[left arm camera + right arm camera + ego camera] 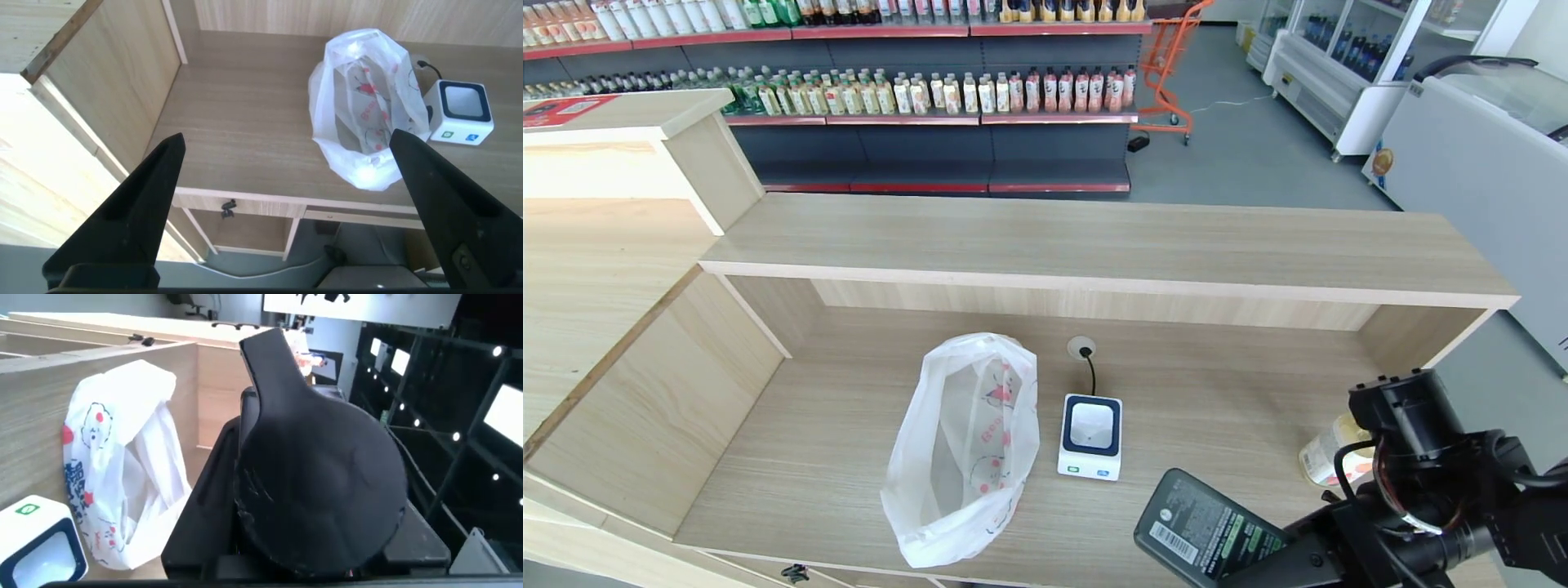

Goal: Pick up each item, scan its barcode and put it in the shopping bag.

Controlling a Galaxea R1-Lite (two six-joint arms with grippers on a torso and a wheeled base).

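**Now holding a pack near the scanner**

The right gripper (pixel 1294 551) is clamping a dark pack (pixel 1205 527) near the scanner (pixel 1090 433), its barcode sticker facing up. I am guessing it is waiting to be scanned, then bagged. The shopping bag (pixel 968 449) is lying open on the counter (pixel 1217 392) just beside the scanner; I cannot tell if anything is inside. A bottle (pixel 1327 457) is waiting behind the right arm. The left gripper (pixel 286 143) is hanging with fingers apart, holding nothing.
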